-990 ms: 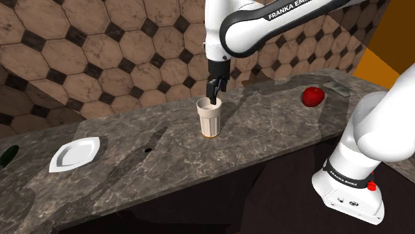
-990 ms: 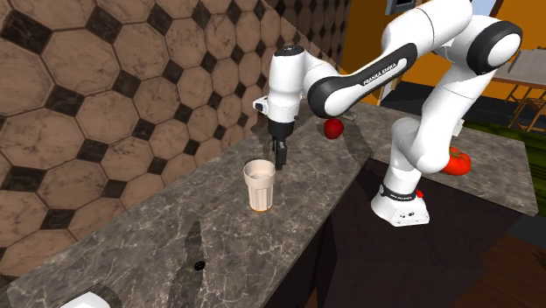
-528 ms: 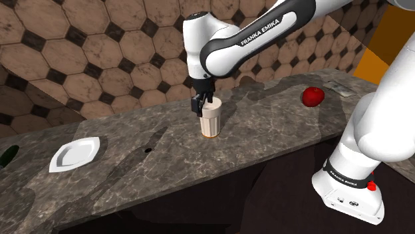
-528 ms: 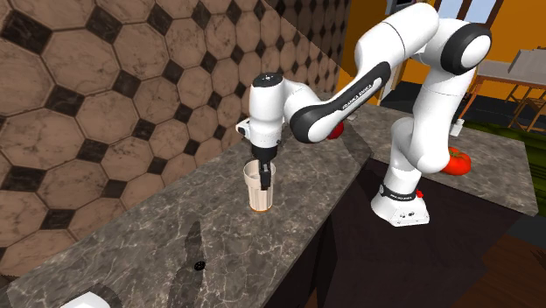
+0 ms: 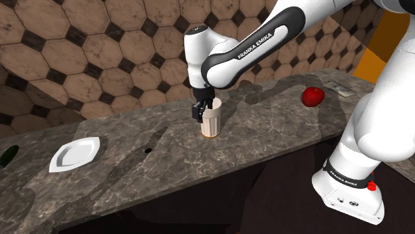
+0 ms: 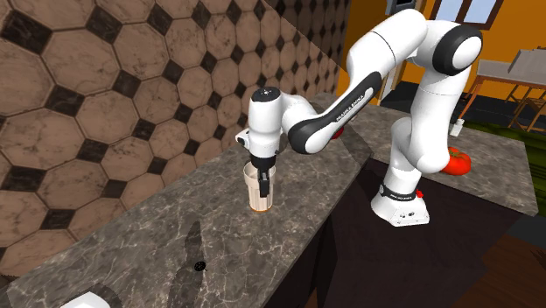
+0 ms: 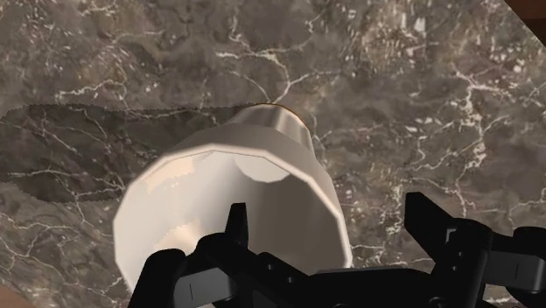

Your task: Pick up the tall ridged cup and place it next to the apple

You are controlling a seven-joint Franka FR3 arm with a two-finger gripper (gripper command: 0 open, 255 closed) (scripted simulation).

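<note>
On the dark, white-veined marble counter (image 5: 166, 169) the tall ridged cup (image 5: 213, 123) stands upright, well apart from the red apple (image 5: 313, 96), which lies far off toward the shoulder view's right. The cup is pale cream, its sides cut into flat vertical facets that narrow toward a brownish foot. From the wrist view its rim (image 7: 175, 175) reads as a many-sided polygon with a glossy inside.

The black gripper (image 5: 200, 112) hangs over the cup's rim on the side toward the shoulder view's left. Its fingers are spread: one finger (image 7: 234, 229) dips inside the cup's mouth and the other (image 7: 427, 226) stands outside, with the cup wall between them and touched by neither.

Behind the counter rises a wall (image 5: 80, 46) of tan octagonal tiles with small dark square insets. A white, roughly square plate (image 5: 74, 154) with a raised edge lies near the shoulder view's left, and a small black speck (image 5: 147, 150) sits between it and the cup.

A second ago the gripper hung above the cup's mouth. Half a second ago it had shifted to the rim, and it is now slightly lower there. The cup has not moved.
</note>
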